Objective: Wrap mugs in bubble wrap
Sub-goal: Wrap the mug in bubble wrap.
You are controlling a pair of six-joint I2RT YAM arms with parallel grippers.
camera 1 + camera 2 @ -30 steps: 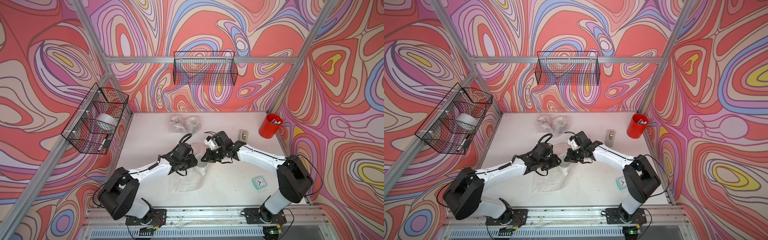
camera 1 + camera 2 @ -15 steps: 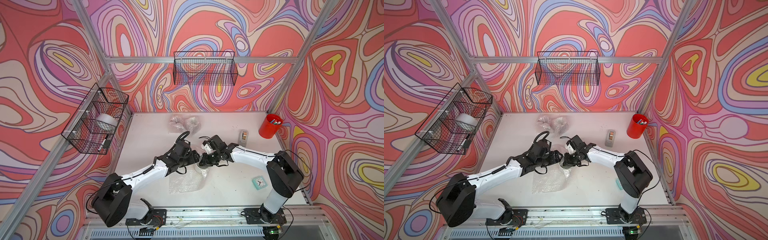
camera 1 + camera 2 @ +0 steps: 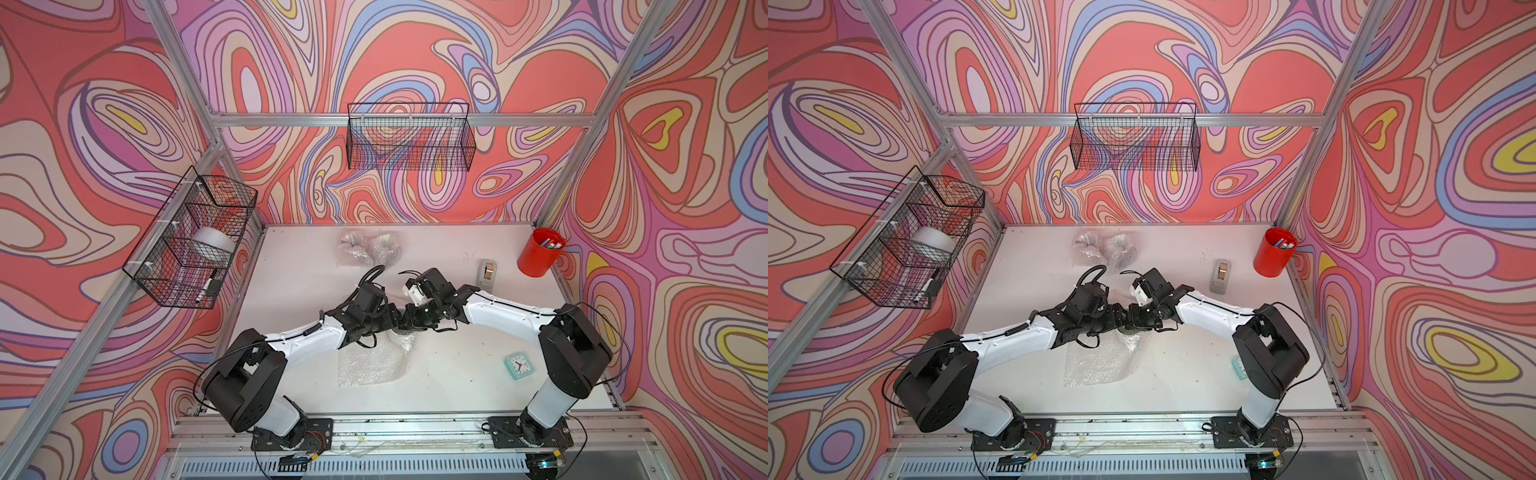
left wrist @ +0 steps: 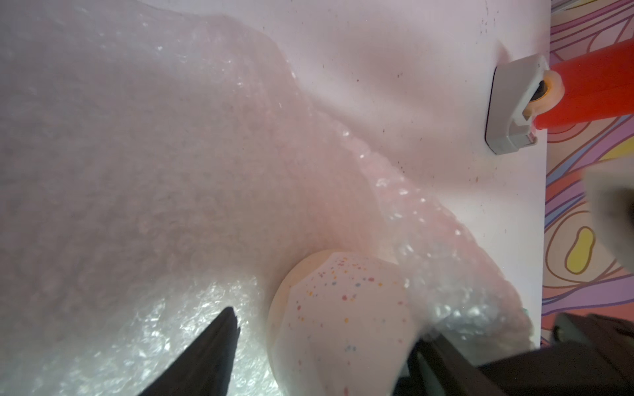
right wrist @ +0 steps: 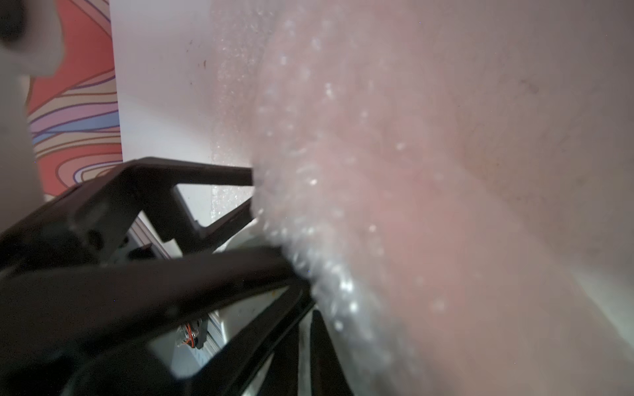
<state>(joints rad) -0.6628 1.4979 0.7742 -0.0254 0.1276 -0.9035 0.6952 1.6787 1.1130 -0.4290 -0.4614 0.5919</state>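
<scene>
Progress call: about two of three done, third mid-wrap.

- Two bundles (image 3: pixel 354 250) of bubble wrap sat side by side at the back of the table (image 3: pixel 457 353), well apart from both arms. Probably finished mugs, but I couldn't see the contents through the wrap.
- The third mug (image 4: pixel 346 301), white with speckles, was mid-table where the two grippers met. Wrap (image 4: pixel 171 154) draped over one side of it and the rest was bare in the left wrist view. No handle visible, and I couldn't tell its orientation.
- In both top views much of that sheet lay flat on the table on the robot-base side of the grippers, so plenty was not yet rolled.
- Left gripper (image 4: pixel 327 329): released, jaws spread wide astride the mug. One finger (image 4: pixel 219 343) was on the wrap, clear of the mug; the other was close by its side. No clamp.
- Right gripper (image 5: pixel 303 295): tips close together at the edge of the wrap. I couldn't tell whether it was pinching the film or had let go.

Left to do, my read: pull the sheet fully round the mug, cover the bare side, tuck the ends, then park it by the bundles. Slack film may spring back once it's let go.
</scene>
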